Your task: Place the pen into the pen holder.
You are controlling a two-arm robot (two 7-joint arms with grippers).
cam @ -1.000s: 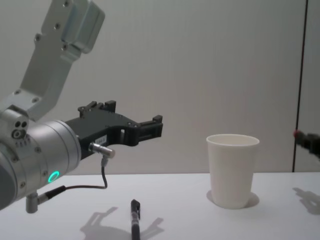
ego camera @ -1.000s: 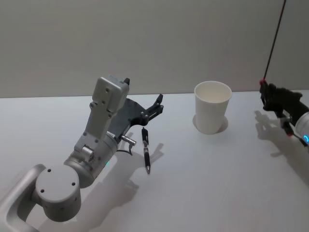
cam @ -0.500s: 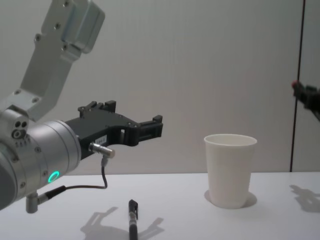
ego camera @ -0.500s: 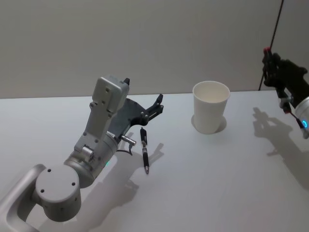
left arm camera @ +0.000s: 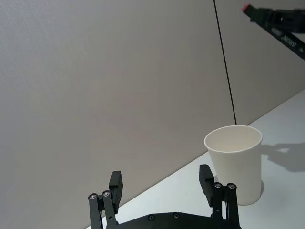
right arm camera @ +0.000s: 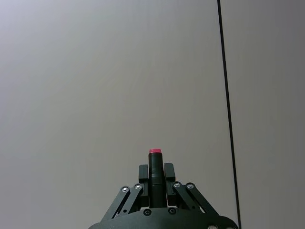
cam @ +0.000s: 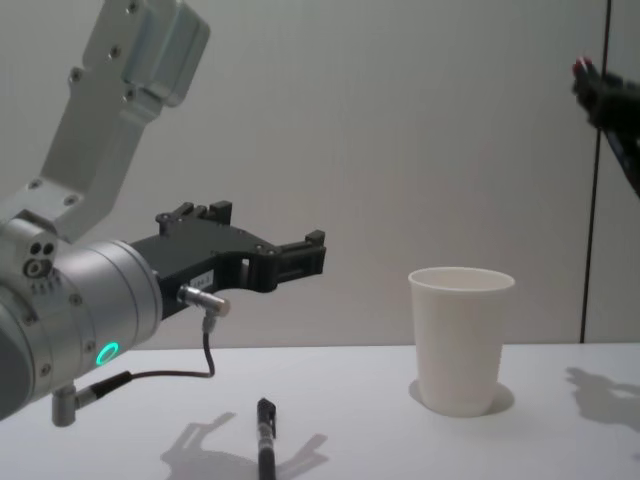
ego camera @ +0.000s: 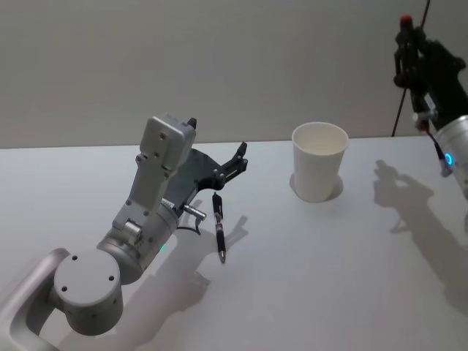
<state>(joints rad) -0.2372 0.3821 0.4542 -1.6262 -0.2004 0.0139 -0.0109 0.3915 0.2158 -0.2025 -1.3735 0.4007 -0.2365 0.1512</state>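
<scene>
White tabletop (ego camera: pixel 329 285), grey wall: pen holder (ego camera: pixel 319 175), a plain white tapered cup with rolled rim, stands upright right of centre.
Right gripper (right arm camera: pixel 154 177), raised high to its right, clamps red-tipped pen (right arm camera: pixel 154 164); left gripper (left arm camera: pixel 160 177) spread wide above black pen (ego camera: pixel 219 223).

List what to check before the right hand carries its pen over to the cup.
1. The right hand clamps the red-tipped pen: ok.
2. The paper cup stands upright, nothing seen inside: ok.
3. Right hand over the cup's mouth: not ok; it is high, to the cup's right.
4. The left hand is away from the cup: ok; open, hovering by the black pen lying on the table.
5. Held pen's lower end free to drop: cannot tell.
</scene>
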